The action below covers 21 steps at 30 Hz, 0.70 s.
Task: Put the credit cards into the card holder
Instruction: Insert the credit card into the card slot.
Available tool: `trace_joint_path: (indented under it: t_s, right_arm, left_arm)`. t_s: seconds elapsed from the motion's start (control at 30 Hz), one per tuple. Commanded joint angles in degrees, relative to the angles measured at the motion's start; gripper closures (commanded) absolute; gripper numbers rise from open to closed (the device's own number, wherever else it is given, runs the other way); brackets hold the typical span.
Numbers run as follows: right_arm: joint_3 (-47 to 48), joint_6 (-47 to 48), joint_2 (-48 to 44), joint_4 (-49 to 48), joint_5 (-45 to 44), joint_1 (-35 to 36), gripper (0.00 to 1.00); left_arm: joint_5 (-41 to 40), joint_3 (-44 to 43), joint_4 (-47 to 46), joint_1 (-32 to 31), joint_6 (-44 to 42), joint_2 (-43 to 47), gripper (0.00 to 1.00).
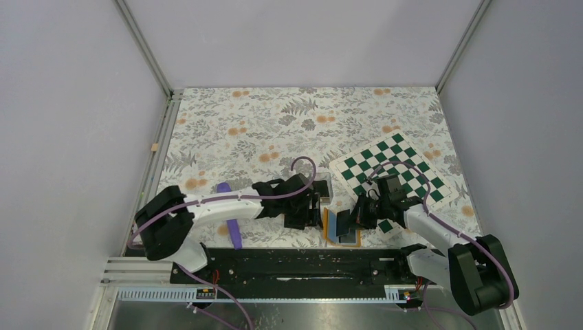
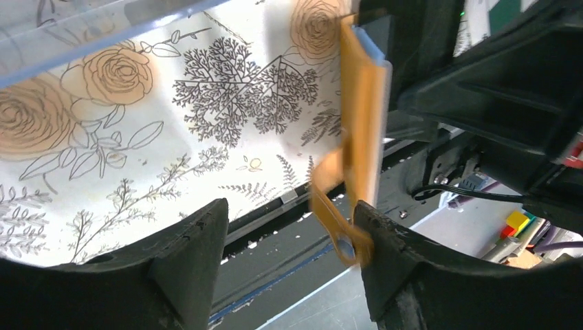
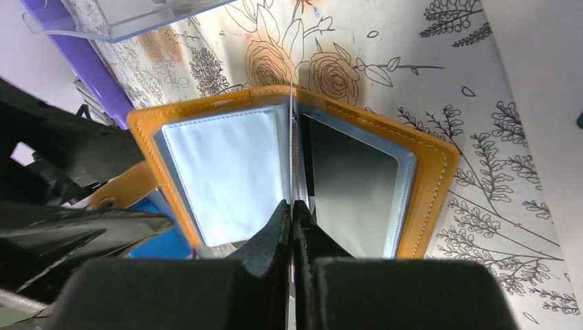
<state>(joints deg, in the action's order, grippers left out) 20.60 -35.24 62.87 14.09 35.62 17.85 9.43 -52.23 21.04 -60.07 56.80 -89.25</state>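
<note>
The card holder point(image 1: 340, 227) is an orange wallet lying open near the table's front edge, between my two grippers. In the right wrist view its light blue pockets point(image 3: 227, 175) face me, and a dark grey credit card point(image 3: 350, 185) sits in the right-hand pocket. My right gripper point(image 3: 293, 205) is shut on a thin sheet standing edge-on over the spine; I cannot tell whether it is a card or a pocket leaf. My left gripper point(image 2: 289, 213) is open. The wallet's cover point(image 2: 361, 103) stands upright beside it, and the snap strap point(image 2: 337, 220) touches its right finger.
A clear plastic box point(image 1: 322, 185) stands just behind the wallet, also in the right wrist view point(image 3: 137, 17). A purple strip point(image 1: 231, 221) lies under the left arm. A green and white checkerboard point(image 1: 392, 172) lies at the right. The black base rail point(image 1: 295, 265) runs along the front.
</note>
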Motion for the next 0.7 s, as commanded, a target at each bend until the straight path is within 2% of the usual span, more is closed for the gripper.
trace_joint_path:
  t_s: [0.0,0.17,0.33,0.47,0.6,0.67]
  right_arm:
    - [1.27,0.07,0.29,-0.77,0.81,0.35,1.00]
    - [1.81,1.00,0.64,0.17,0.57,0.35,1.00]
    - [1.83,0.89,0.66,-0.15,1.01,0.35,1.00]
    - [1.78,0.97,-0.39,-0.24,1.17,0.35,1.00]
    - [0.99,-0.28,-1.98,-2.31,2.34,0.36,1.00]
    - [0.53,-0.73,-3.10,-3.04,3.14,0.35,1.00]
  left_arm:
    - [-6.76,1.31,-0.85,-0.94,0.49,6.66,0.33]
    - [-7.04,2.35,-2.92,-1.19,-0.60,9.07,0.27]
    - [-4.44,0.26,-2.05,-1.37,-0.79,2.34,0.28]
    - [-5.08,-1.35,-0.32,-1.71,-0.73,-2.46,0.37]
    - [-5.24,-2.61,0.91,-1.71,-1.23,-5.30,0.53]
    - [-5.02,-3.03,0.97,-1.71,-1.27,-6.11,0.57]
